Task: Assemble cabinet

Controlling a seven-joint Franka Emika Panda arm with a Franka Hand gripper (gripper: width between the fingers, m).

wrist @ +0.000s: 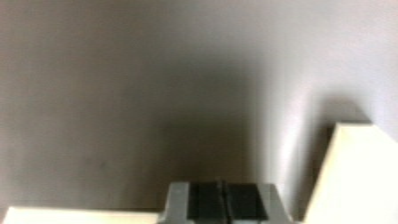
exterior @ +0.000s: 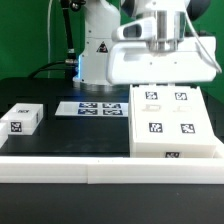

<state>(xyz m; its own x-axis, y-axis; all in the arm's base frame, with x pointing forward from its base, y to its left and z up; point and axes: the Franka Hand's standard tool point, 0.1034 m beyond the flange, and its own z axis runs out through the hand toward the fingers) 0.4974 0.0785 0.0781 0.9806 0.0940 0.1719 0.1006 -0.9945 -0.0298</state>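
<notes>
The exterior camera is sitting low opposite the white robot arm [exterior: 100,45], facing it across the black tabletop [exterior: 70,130], near enough that the large white box-shaped plastic cabinet [exterior: 170,120] is filling the exterior view's right. The wrist camera is peering past its grey two-finger gripper [wrist: 222,202], close against blurred pale surfaces; whether those are the cabinet, I cannot tell.

free: table [exterior: 70,135] strip between small block [exterior: 20,118] and cabinet [exterior: 170,122] | obstacle: white ledge [exterior: 60,168] along the near edge
</notes>
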